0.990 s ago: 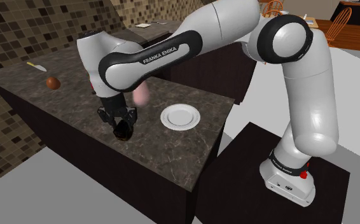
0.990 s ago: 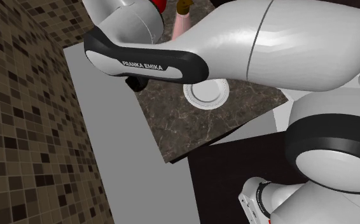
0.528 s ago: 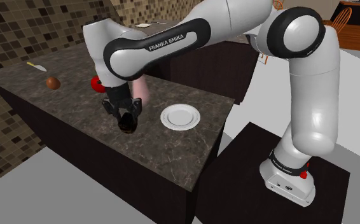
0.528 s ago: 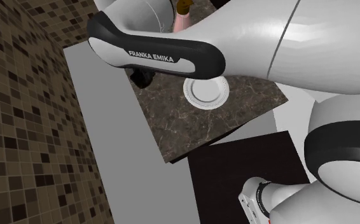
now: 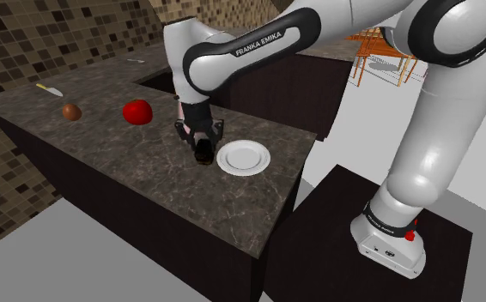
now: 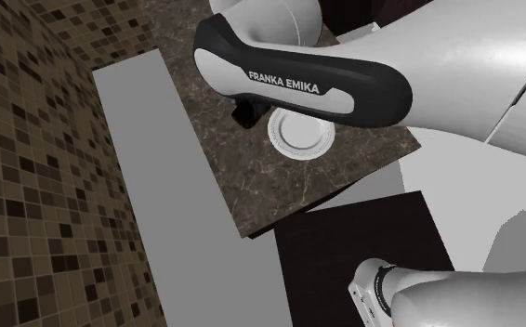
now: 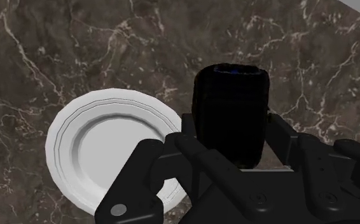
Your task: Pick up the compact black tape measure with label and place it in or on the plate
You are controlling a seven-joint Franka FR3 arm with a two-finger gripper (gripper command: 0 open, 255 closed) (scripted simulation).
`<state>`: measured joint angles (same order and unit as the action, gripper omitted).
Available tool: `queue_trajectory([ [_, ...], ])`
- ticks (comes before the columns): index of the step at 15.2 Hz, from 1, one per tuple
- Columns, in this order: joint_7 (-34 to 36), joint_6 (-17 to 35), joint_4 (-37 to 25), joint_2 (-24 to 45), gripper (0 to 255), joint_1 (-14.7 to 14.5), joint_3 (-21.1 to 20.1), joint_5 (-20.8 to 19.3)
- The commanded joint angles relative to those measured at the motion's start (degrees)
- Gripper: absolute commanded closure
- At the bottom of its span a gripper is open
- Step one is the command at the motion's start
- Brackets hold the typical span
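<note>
Over the dark marbled counter [image 5: 138, 167], just beside the plate [image 5: 243, 158], the gripper [image 5: 203, 154] is clamped on the tape measure [image 7: 229, 102].

From the wrist, both black fingers press the tape's sides, and it stands up between them as a rounded black block over bare counter, next to the white plate and not above it. Its face is so dark that no label can be read, apart from a faint blue glint at its far end. The fingers cover its lower part. In the shoulder view it merges with the gripper at the plate's left edge, and whether it clears the counter is hard to tell. The forearm hides most of the hand in the second exterior view. Farther along the counter lie a red lump [image 5: 136, 111] and a brown one [image 5: 71, 111].
</note>
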<state>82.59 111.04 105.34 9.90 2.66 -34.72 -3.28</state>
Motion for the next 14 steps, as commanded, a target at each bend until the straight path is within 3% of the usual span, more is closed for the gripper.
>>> queue_trajectory([
  [1, -3.69, 0.54, 3.73, -3.81, 255, 2.35, 0.68, 2.27],
  [10, -19.15, 1.39, 15.91, -16.35, 255, 8.87, 6.94, 8.52],
  [14, -19.76, 3.69, 18.01, -16.08, 255, 9.06, 7.23, 8.41],
])
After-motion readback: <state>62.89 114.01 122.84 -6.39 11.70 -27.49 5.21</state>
